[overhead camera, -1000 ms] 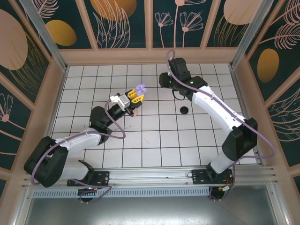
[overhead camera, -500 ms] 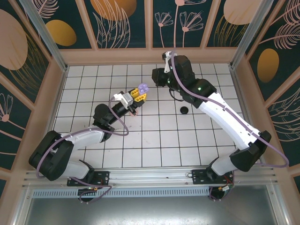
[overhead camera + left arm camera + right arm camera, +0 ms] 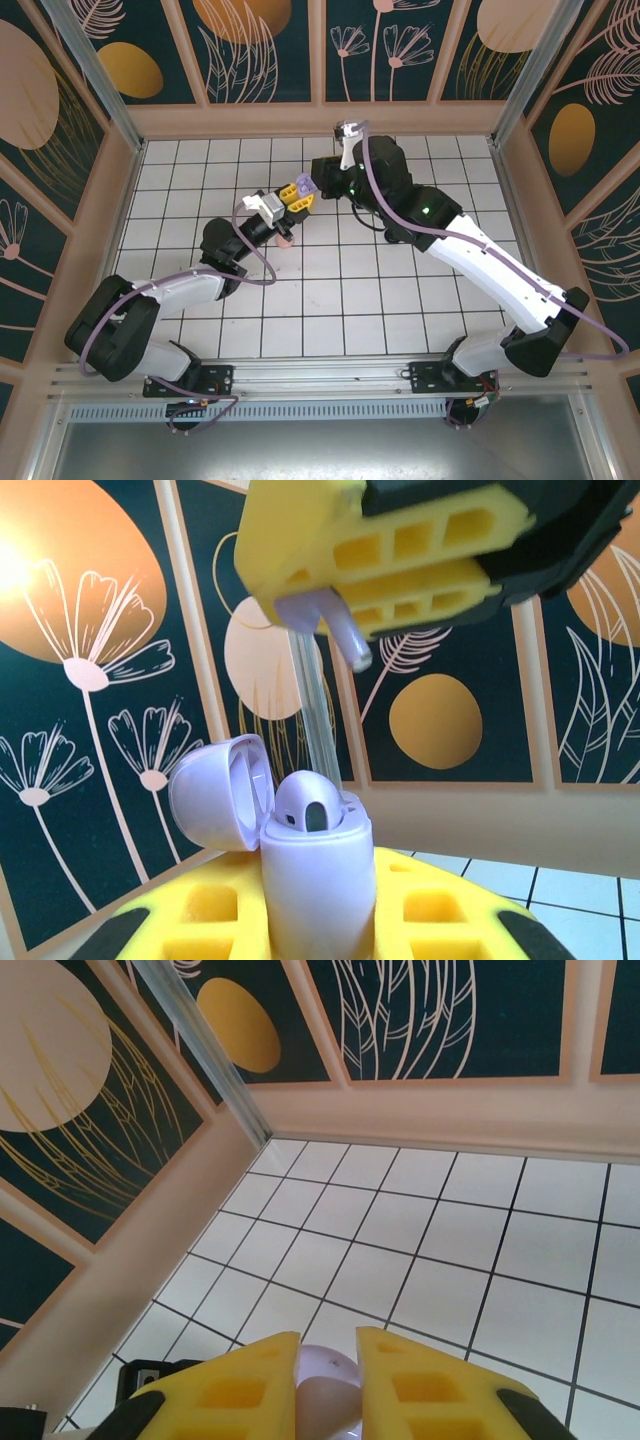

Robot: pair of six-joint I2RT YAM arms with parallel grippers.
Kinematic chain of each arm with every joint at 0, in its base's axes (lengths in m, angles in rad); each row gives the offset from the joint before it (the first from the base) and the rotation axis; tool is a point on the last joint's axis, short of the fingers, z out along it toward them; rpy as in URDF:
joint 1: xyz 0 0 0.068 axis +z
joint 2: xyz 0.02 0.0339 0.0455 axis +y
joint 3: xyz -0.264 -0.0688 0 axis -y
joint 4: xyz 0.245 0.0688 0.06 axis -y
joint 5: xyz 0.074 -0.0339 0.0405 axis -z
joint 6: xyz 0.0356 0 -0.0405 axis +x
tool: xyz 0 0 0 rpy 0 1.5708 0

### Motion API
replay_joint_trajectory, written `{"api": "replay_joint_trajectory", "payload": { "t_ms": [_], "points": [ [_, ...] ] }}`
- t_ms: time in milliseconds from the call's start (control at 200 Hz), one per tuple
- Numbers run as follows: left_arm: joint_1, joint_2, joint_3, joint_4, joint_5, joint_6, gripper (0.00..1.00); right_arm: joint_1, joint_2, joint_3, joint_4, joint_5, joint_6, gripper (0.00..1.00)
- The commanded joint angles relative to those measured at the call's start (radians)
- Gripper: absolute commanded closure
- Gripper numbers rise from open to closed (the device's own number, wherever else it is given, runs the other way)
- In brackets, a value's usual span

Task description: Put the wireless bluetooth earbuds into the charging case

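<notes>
Two arms meet over the white tiled desk [image 3: 330, 300] at one small thing, a lilac case [image 3: 315, 880], and everything below is placed from it.

The left arm [image 3: 170, 295] comes at the case from the near left. Its elbow is folded back by its base, its forearm slants up across the tiles, and its wrist is tipped so its camera looks almost level at the patterned wall. The right arm [image 3: 470, 250] comes from the near right. Its elbow is pushed far out to the side, and its long white forearm runs to a dark wrist just right of the case and bent over it.

The left fingers [image 3: 200, 920] are clamped on the case's lower body and hold it upright. Its lid [image 3: 215, 795] is swung open to the left in the left wrist view.

The right fingers [image 3: 400, 550] hang directly above the case, pinched together on a lilac earbud [image 3: 340, 635]. Its stem points down at the open case and is clear of it (a gap shows between them). From the right wrist camera, the same yellow fingers [image 3: 240, 1390] squeeze a pale rounded piece.

Inside the case sits the other lilac earbud [image 3: 308, 805], head up in its socket.

Just nearside of the case, a small pale pink thing [image 3: 285, 240] lies on the desk by the left wrist. I cannot tell whether it is a case or an earbud.
</notes>
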Motion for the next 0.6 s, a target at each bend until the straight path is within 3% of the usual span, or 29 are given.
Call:
{"api": "replay_joint_trajectory", "payload": {
  "t_ms": [0, 596],
  "points": [
    [-0.004, 0.004, 0.028, 0.053, 0.022, -0.018, 1.00, 0.010, -0.008, -0.020, 0.062, 0.025, -0.010, 0.80],
    [-0.004, -0.008, 0.038, 0.064, 0.015, -0.037, 1.00, 0.020, 0.010, -0.050, 0.100, 0.008, -0.001, 0.83]
  ]
}}
